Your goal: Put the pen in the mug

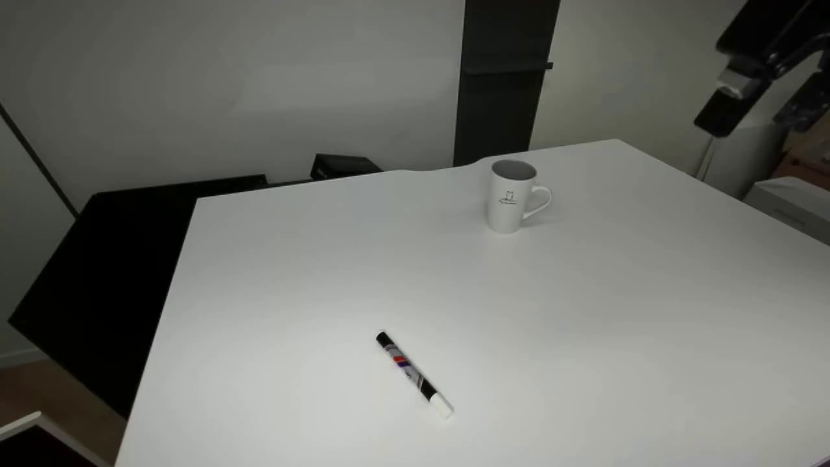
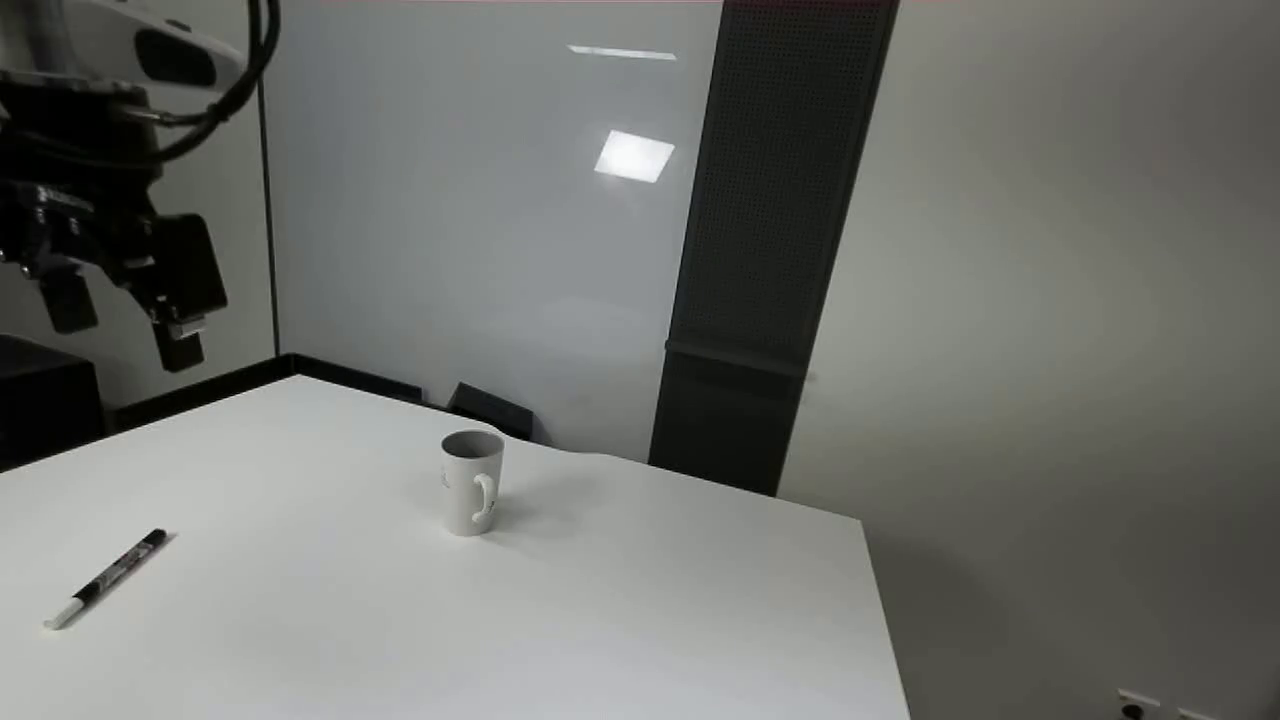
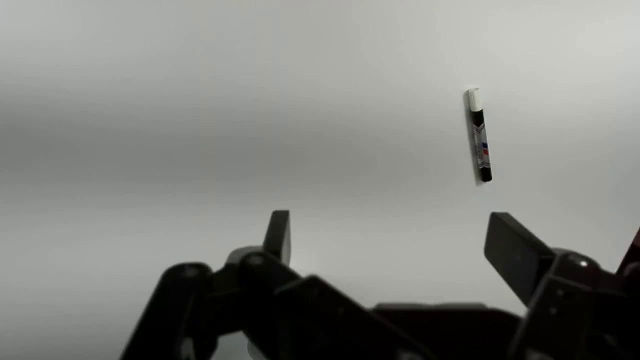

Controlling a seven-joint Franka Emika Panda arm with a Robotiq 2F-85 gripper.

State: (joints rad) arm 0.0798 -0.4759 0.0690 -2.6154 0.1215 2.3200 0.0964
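Note:
The pen [image 1: 415, 373] has a black body, a reddish band and a white end. It lies flat on the white table in both exterior views [image 2: 105, 580] and at the upper right of the wrist view [image 3: 480, 142]. The white mug [image 1: 504, 204] stands upright with its handle at the side, also in an exterior view [image 2: 470, 495]. In the wrist view only a pale curved edge shows at the bottom, and I cannot tell whether it is the mug. My gripper [image 3: 390, 222] is open and empty, high above the table, apart from pen and mug, in both exterior views [image 1: 764, 110] [image 2: 125, 328].
The white table [image 1: 292, 272] has a wavy far edge. Black furniture [image 1: 97, 279] stands beside it. A small black box [image 1: 343, 167] sits behind the far edge. A wall with a dark vertical panel [image 2: 770, 250] rises behind.

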